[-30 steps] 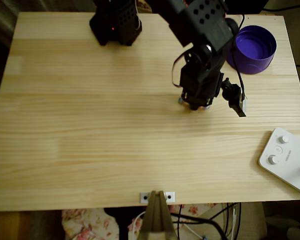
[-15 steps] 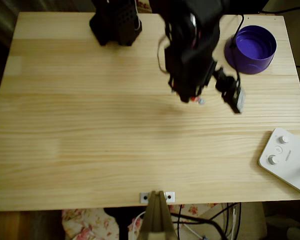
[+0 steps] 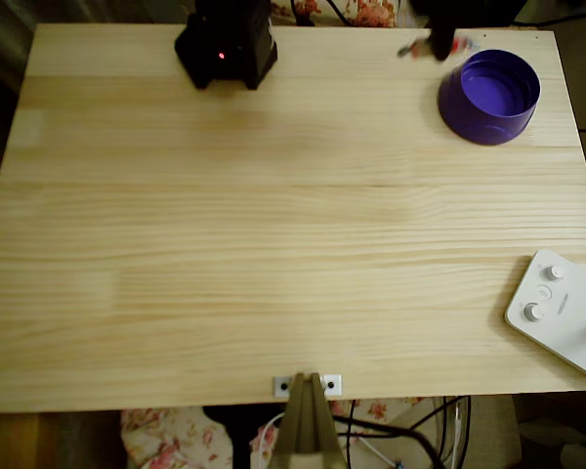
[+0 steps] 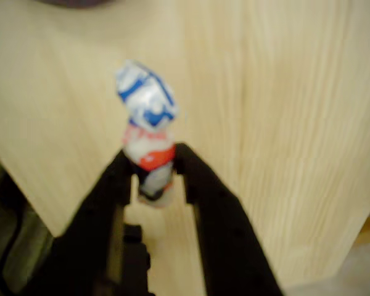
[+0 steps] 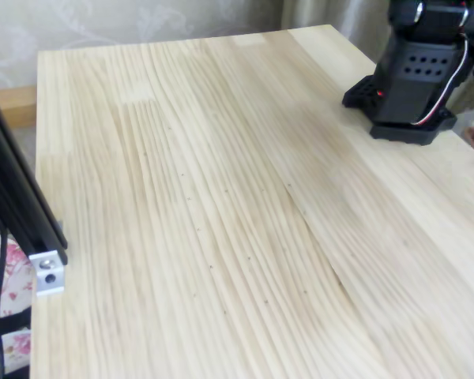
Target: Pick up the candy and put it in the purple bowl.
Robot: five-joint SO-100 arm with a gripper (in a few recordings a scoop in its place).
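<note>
In the wrist view my gripper [image 4: 154,172] is shut on the candy [image 4: 148,132], a small wrapped sweet in blue, white and red. It stands up from between the black fingers [image 4: 200,185], high above the wooden table. From overhead, the gripper [image 3: 436,44] is a dark blur at the table's far edge, just left of the purple bowl [image 3: 490,96]. A pale bit of the candy [image 3: 407,50] pokes out on its left. The bowl is deep and round, with nothing inside it.
The arm's black base [image 3: 225,44] stands at the far edge left of centre and appears in the fixed view [image 5: 411,75] too. A white device with knobs [image 3: 562,313] lies at the near right corner. A metal bracket [image 3: 308,384] sits at the front edge.
The arm rose from the middle of the table with the candy in its grip. It swung toward the far edge and now sits beside the purple bowl.
</note>
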